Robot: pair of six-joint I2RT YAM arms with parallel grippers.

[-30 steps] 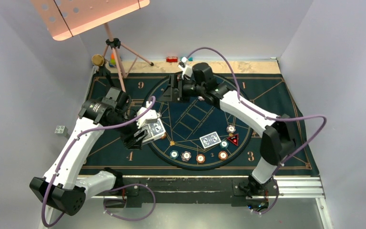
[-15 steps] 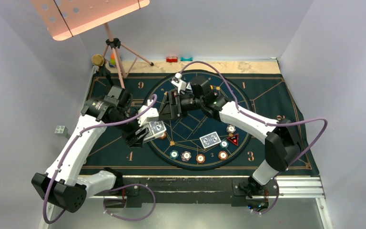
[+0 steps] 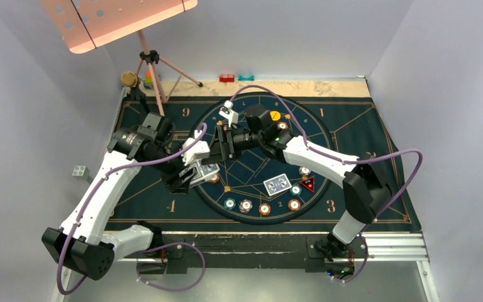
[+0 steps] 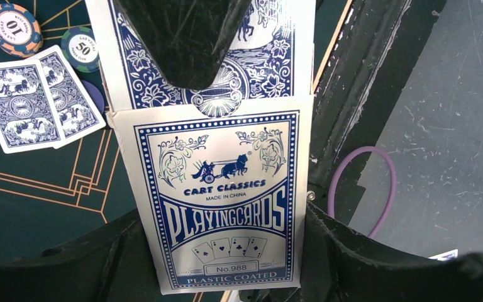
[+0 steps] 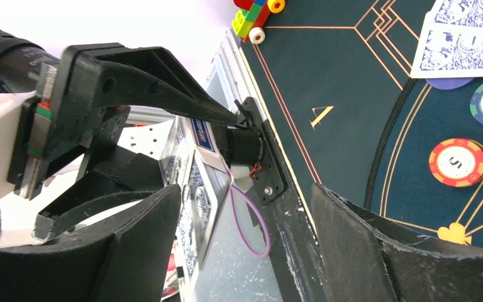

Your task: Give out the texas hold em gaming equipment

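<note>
Above the dark blue gold-lined mat (image 3: 346,123), the left gripper (image 3: 196,173) clamps the blue-and-white cardboard playing-card box (image 4: 221,207), its open end facing the right gripper (image 3: 222,143), whose spread fingers look ready to draw a card.

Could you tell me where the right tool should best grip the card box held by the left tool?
Take the card box by its blue-patterned end, which juts past the left tool. Come from opposite that tool, with the right tool closing on its flat faces, since it is thin.
</note>
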